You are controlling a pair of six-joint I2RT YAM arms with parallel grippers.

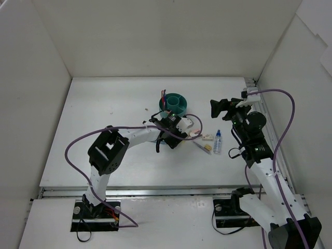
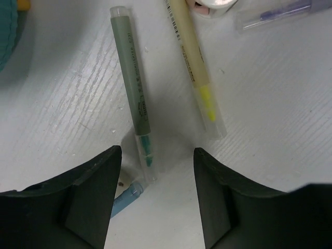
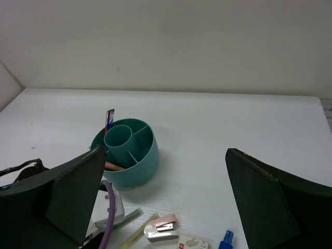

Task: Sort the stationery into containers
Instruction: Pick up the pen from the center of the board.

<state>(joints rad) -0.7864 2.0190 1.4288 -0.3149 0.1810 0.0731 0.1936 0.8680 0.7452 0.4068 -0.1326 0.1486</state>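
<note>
The teal organizer (image 1: 182, 110) stands at mid-table; it also shows in the right wrist view (image 3: 140, 166). A red-and-blue pen (image 3: 109, 118) stands in it and a pink one (image 3: 114, 166) lies in a side compartment. My left gripper (image 2: 158, 155) is open, low over the table just in front of the organizer (image 1: 176, 128). A green pen (image 2: 135, 88) and a yellow pen (image 2: 194, 57) lie side by side ahead of its jaws. A blue pen tip (image 2: 124, 197) lies by the left finger. My right gripper (image 1: 218, 107) is open and empty, held high (image 3: 163, 155).
A pink mini stapler (image 3: 163, 227), a beige-white eraser block (image 1: 207, 138) and a small clear bottle with a blue cap (image 1: 218, 141) lie right of the left gripper. A clear purple pen (image 2: 280, 13) lies near them. White walls enclose the table.
</note>
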